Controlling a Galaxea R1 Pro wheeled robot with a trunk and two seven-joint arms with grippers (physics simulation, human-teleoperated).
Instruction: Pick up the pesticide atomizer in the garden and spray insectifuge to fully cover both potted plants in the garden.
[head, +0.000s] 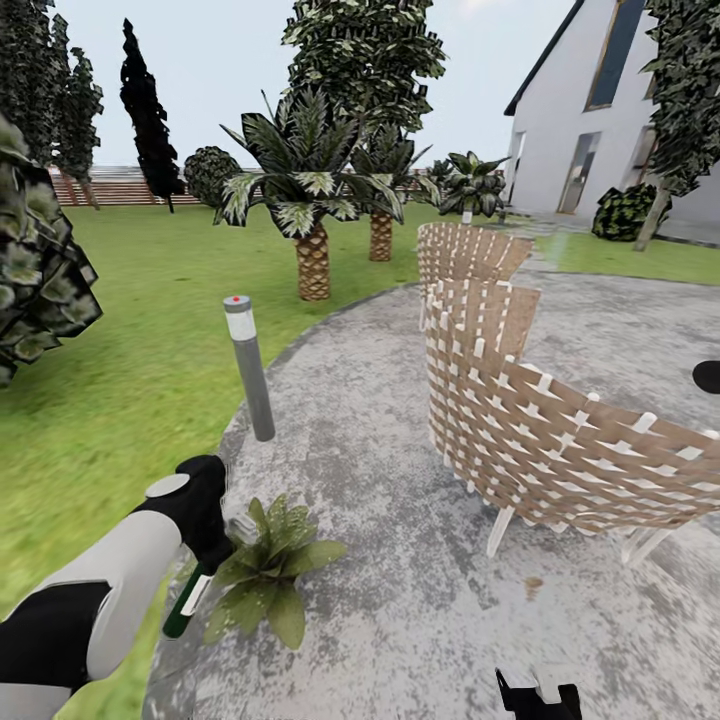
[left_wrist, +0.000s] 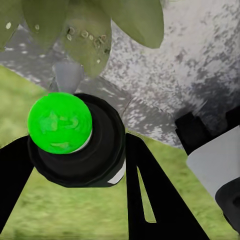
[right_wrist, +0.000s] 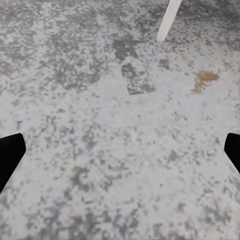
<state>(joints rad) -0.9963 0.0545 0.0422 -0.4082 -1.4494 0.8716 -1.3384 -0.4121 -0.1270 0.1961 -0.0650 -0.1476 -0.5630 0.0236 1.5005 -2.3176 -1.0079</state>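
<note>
Left jaws (left_wrist: 75, 165) pinch the pesticide atomizer (head: 187, 600) around its dark body, nozzle aimed at a potted plant (head: 265, 575) just beside it, at the paved circle's (head: 400, 560) edge by the lawn (head: 110, 400). Bottle looks light, stiff, smooth plastic; a mid-body grip suits it. White label shows, writing unreadable. Right jaws (right_wrist: 120, 150) spread wide, empty, over paving. Woven chairs (head: 540, 430) nearby.

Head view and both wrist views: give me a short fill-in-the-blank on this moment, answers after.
1. The pesticide atomizer is held by the ____ gripper.
2. The potted plant sits at the edge of the grey ____.
3. The right gripper's jaws are ____.
4. The bollard lamp stands ____.

Answers: left; paving; open; upright
</note>
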